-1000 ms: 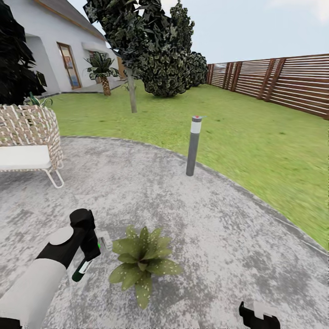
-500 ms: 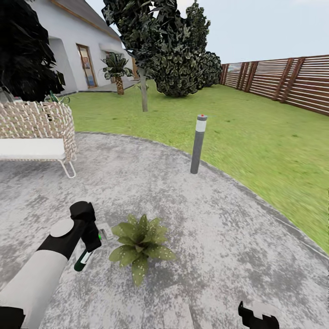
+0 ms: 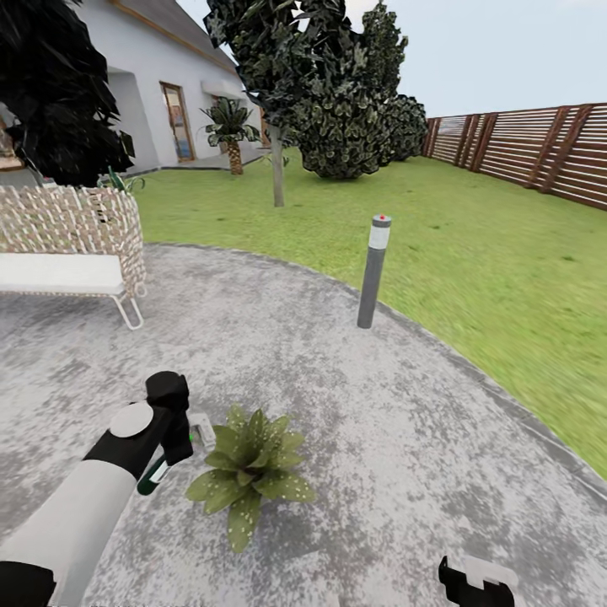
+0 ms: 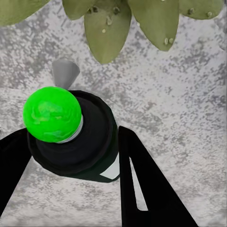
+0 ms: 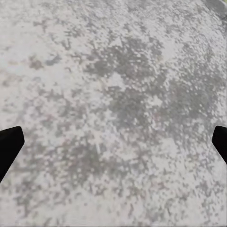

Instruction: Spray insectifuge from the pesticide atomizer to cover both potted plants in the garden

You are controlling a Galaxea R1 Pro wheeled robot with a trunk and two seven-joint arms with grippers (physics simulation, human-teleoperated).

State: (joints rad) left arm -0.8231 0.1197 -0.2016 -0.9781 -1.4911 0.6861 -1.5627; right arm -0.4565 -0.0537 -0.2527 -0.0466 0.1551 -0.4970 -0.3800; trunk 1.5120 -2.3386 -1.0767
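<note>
Head view has swung leftward since a second ago, sliding fence and lamp post (image 3: 372, 271) rightward. On the patio (image 3: 405, 421) the plant (image 3: 249, 472) lies just beside the left pincer (image 3: 184, 440), clamped on the atomizer (image 3: 153, 477). Left wrist view adds its green cap (image 4: 52, 113). Right pincer (image 5: 113, 142): fingers spread wide, empty.

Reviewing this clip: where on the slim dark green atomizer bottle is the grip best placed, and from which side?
On the slim dark green atomizer bottle, grip the round body behind the bright green nozzle cap, as the left gripper does now: jaws on opposite flanks, coming from the rear, so the nozzle faces the speckled olive-green rosette plant unobstructed.
</note>
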